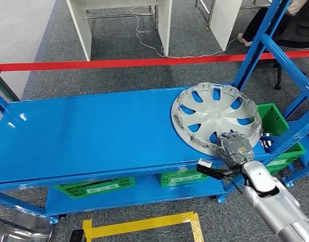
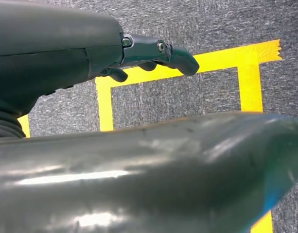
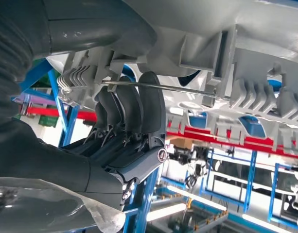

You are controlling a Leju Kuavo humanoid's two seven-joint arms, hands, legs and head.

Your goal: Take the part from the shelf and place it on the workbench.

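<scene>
The right hand (image 1: 232,148) gripped the rim of the grey hubcap (image 1: 215,117) on the blue shelf (image 1: 88,136); green crates (image 1: 96,186) sat beneath; the left hand (image 2: 154,53) hung with fingers apart, holding nothing

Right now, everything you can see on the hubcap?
The hubcap is a silver-grey, plastic-looking wheel cover with curved spoke openings. It lies inner side up, with clip tabs and a wire retaining ring along its rim, at the right end of the blue shelf. The right robot hand holds its near rim, fingers over it.
</scene>
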